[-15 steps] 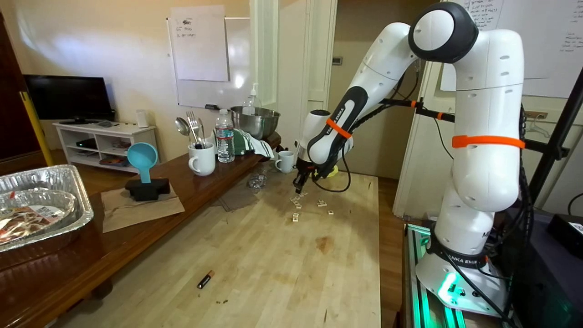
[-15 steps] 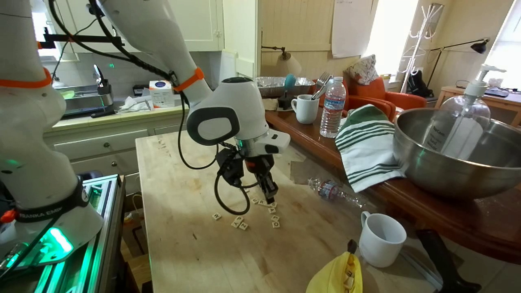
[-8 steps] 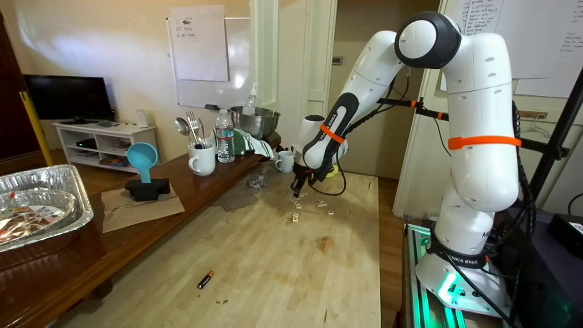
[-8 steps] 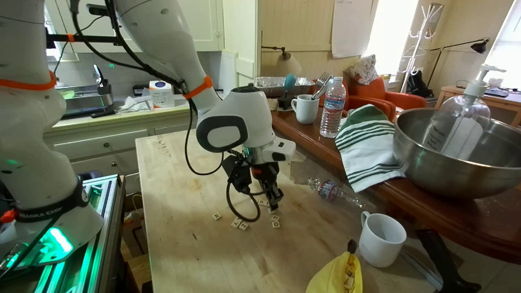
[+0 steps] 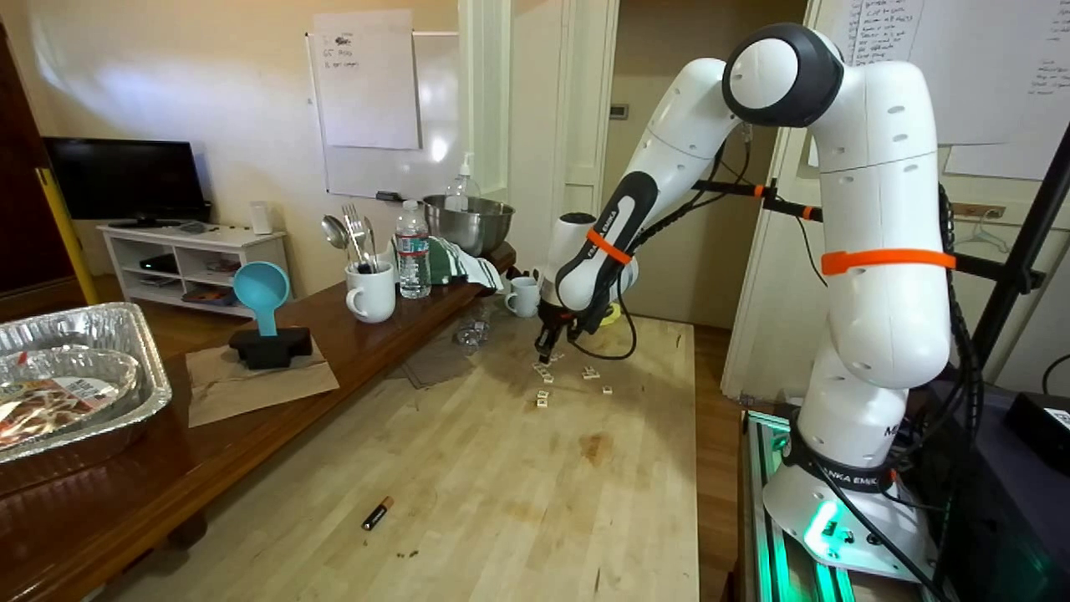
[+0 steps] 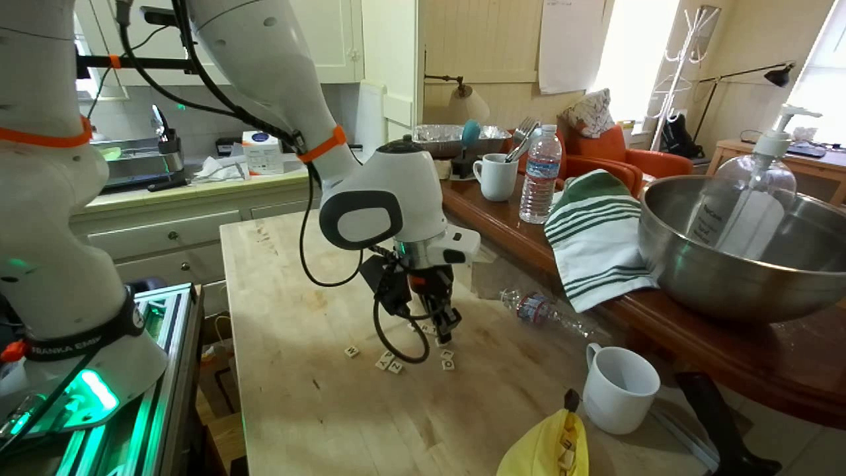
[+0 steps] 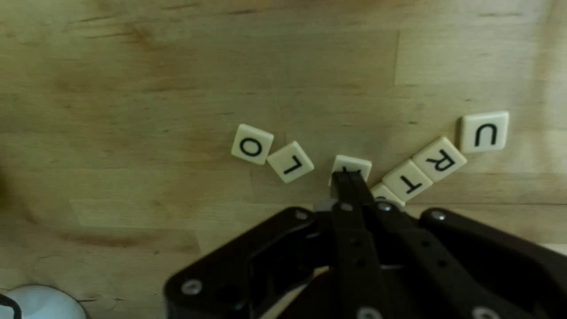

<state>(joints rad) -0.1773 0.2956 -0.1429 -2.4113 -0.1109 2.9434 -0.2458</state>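
Observation:
My gripper is shut with its black fingertips together and nothing visible between them. It points down over a cream letter tile whose letter is mostly hidden by the fingertips; I cannot tell whether they touch it. An L tile and an O tile lie to its left in the wrist view. A partly hidden tile, a T tile, an R tile and a U tile run to the right. The gripper also shows in both exterior views, low over the tabletop.
A W tile and other tiles lie nearby. A crushed bottle, a white mug and a yellow pouch stand around the arm. A battery lies on the table. A raised brown counter borders it, holding a metal bowl.
My gripper has come down a little and shifted slightly over the tiles, mostly between the two earlier moments. It has barely moved in the last half second. The tiles look unmoved.

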